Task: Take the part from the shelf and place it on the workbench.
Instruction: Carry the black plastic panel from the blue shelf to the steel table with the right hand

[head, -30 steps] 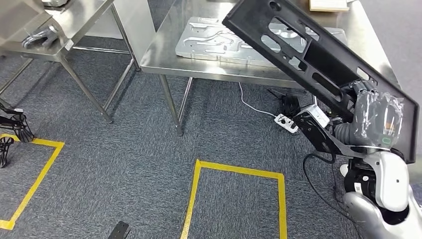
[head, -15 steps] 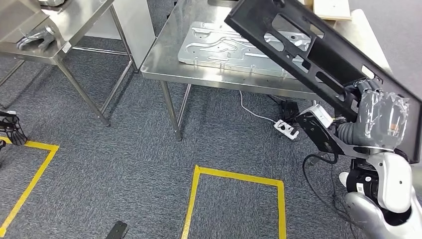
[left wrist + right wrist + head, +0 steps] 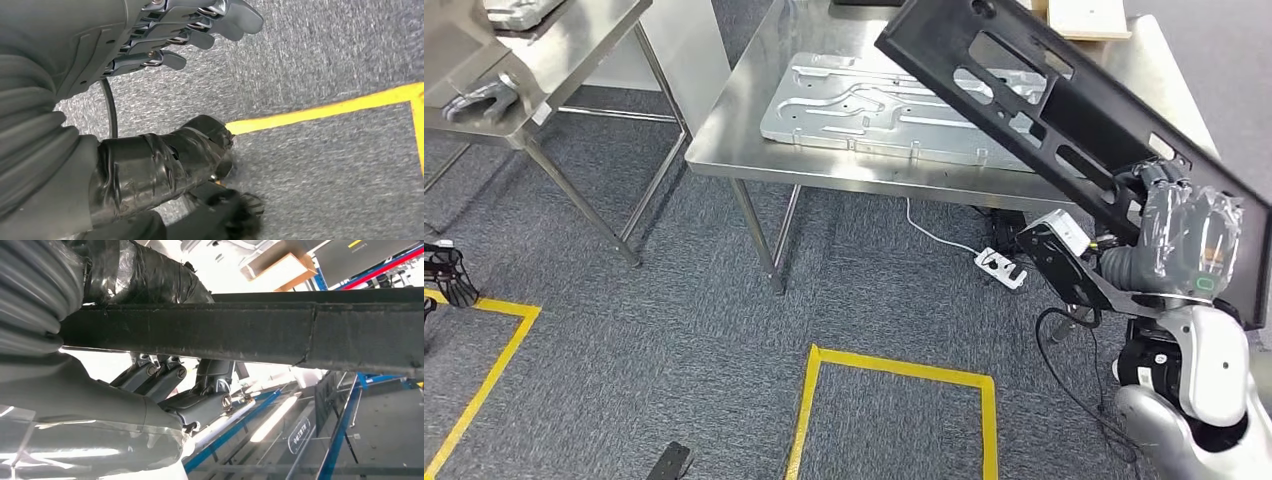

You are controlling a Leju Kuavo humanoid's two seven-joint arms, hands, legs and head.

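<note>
head view: one black part (image 3: 1064,120) gripped by right robot hand (image 3: 1186,240); left robot hand (image 3: 165,45) empty, fingers apart.

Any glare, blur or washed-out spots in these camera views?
Head view: sharp, soft sheen on the steel workbench. Left wrist view: the dark shape beneath the robot hand is smeared. Right wrist view: background blown out white behind the black part.

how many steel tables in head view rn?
2. One workbench ahead at centre, bearing a silver plate, with the black part in the right hand held over it. A second table at upper left, partly cut off. More could lie outside the frame.
</note>
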